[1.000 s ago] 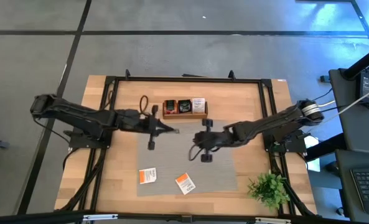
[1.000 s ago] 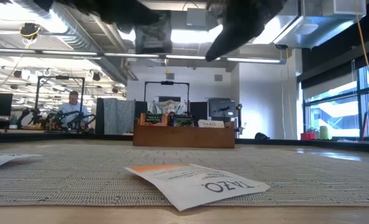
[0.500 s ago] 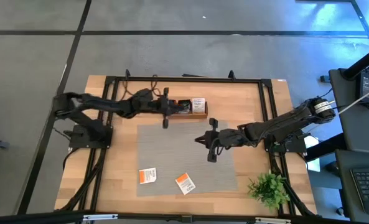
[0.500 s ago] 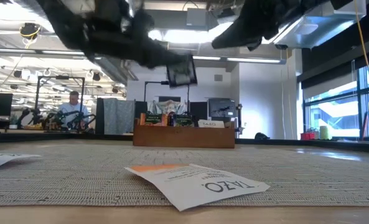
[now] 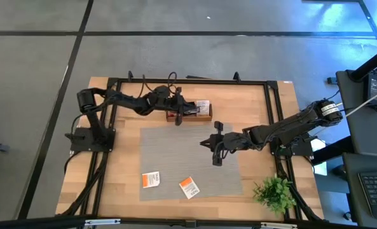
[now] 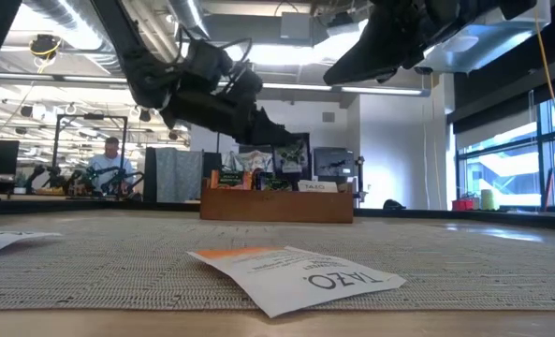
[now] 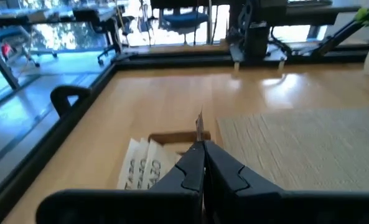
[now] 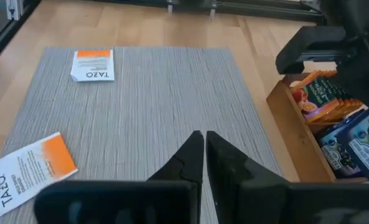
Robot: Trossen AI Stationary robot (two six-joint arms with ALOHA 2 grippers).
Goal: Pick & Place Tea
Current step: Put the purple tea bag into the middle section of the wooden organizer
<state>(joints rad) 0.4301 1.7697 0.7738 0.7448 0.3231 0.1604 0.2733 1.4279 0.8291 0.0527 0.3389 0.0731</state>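
Looking down on a big light wooden worktop (image 5: 252, 95) with a grey woven mat (image 5: 175, 152) spread over the middle. Along the mat's far edge, a long brown wooden tray (image 5: 201, 118) with packets standing in its compartments. In from the left, the left gripper (image 5: 179, 112) up over that tray, fingers clamped on a dark grey-black square tea sachet (image 6: 291, 154) that hangs just above it. Over the mat right of centre, the right gripper (image 5: 204, 142), fingers together and pinching nothing. Small green leafy plant (image 5: 276, 191) at the near right corner. Flat on the near part of the mat, the left white-and-orange tea sachet (image 5: 150, 180) and, near it, the right white-and-orange tea sachet (image 5: 189, 187), both well apart from either gripper.
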